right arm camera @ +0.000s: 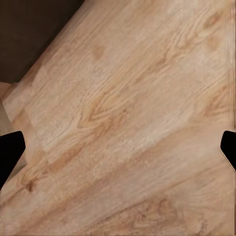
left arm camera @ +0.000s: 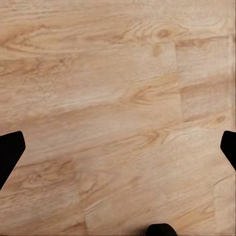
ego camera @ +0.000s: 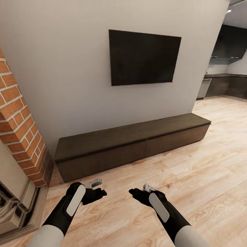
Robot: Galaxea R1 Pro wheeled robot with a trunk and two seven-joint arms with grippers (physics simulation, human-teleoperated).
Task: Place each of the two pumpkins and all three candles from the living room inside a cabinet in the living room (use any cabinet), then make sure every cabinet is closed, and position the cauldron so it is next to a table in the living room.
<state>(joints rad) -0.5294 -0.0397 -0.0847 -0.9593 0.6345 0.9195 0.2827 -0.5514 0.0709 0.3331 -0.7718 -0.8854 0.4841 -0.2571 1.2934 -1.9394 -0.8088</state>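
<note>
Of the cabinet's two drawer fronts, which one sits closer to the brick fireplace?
The left front of the cabinet: its end nearly meets the brick fireplace. The right front runs off toward the kitchen. Both look shut.

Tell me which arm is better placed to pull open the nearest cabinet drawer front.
Left, probably. The left gripper hangs open and empty below the cabinet's left drawer front, the closest one. The right gripper, open too, sits nearer the seam between fronts. Both hover over bare floor.

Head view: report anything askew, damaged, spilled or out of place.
Nothing stands out. The cabinet sits flush against the wall with its drawer fronts closed, the TV hangs level, and the wooden floor shows no spills. Both grippers, left and right, are open.
</note>
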